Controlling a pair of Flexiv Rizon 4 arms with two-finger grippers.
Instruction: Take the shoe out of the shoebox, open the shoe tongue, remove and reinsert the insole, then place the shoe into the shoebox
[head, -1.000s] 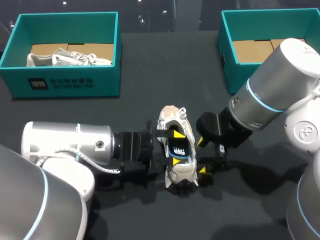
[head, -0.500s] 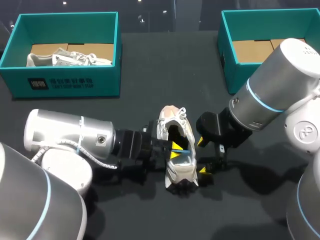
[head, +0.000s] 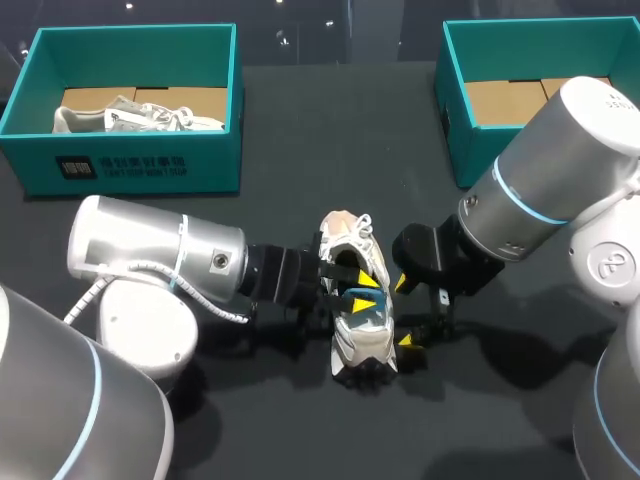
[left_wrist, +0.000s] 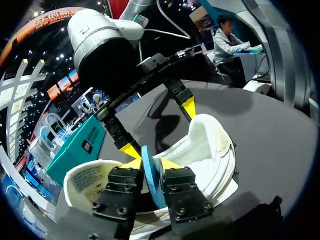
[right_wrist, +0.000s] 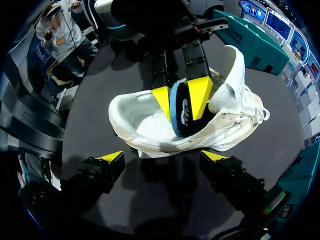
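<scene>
Insole (left_wrist: 151, 181) pinched inside the shoe (right_wrist: 150, 125).
Left gripper (right_wrist: 180, 100) grasps the insole on edge between its tips; right gripper (right_wrist: 164, 158), released, hovers beside the shoe above the dark desk (head: 300, 140).

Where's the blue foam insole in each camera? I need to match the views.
Head view: the blue foam insole stands on edge inside the white fabric sneaker, held in the left hand.
Left wrist view: the insole sits between that hand's own fingers.
Right wrist view: the insole is ahead of the right hand, inside the sneaker.
Shared landmark: the sneaker.
</scene>
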